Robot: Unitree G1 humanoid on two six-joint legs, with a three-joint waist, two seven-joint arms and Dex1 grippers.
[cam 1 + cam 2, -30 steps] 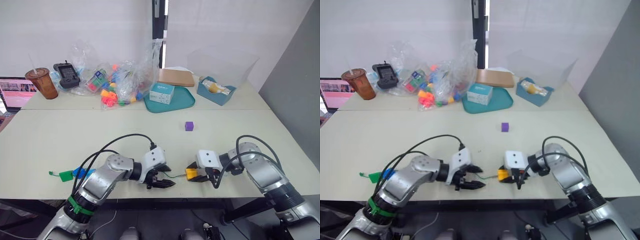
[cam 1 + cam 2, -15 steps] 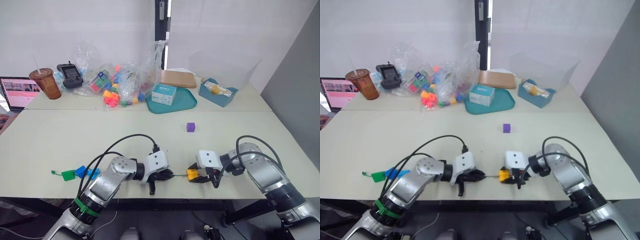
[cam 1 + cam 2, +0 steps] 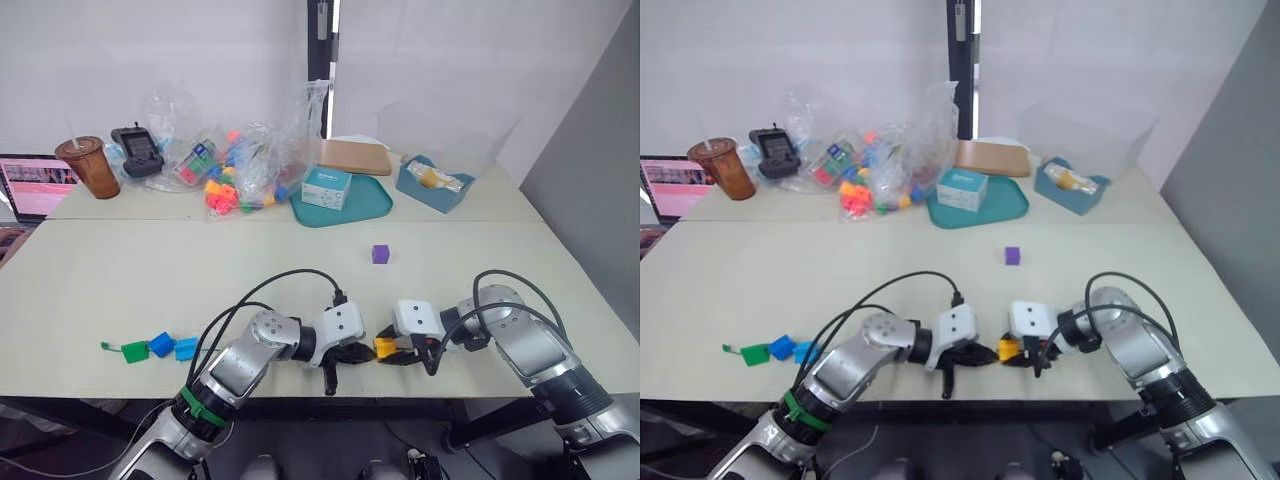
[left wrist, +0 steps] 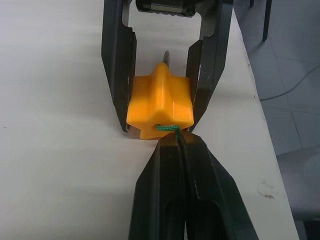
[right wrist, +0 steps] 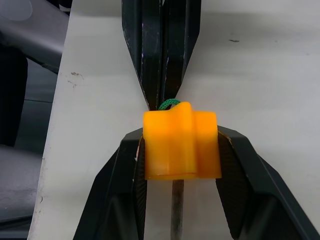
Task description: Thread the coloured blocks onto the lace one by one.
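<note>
orange block point(image 4: 161, 107): lower centre of the head views, at the table's point(image 3: 300, 270) near edge, clamped on two opposite sides by the right gripper point(image 5: 180, 145). lace point(image 4: 167, 128): a short green loop shows at the block's hole, on the face turned to the left gripper point(image 4: 172, 142), whose fingers are pressed together on the cord right at that face. the slim tip point(image 5: 176, 205) pokes out of the far face, back between the right fingers. key relation: the two grippers meet nose to nose, and the lace's axis runs straight through the block along both grippers' lines, so the pull-through looks to run along this line. left arm is nearer the cord. purple block point(image 3: 379, 254): centre, loose, well apart. green block point(image 3: 134, 351) and two blue blocks point(image 3: 173, 347): lower left, in a row.
</note>
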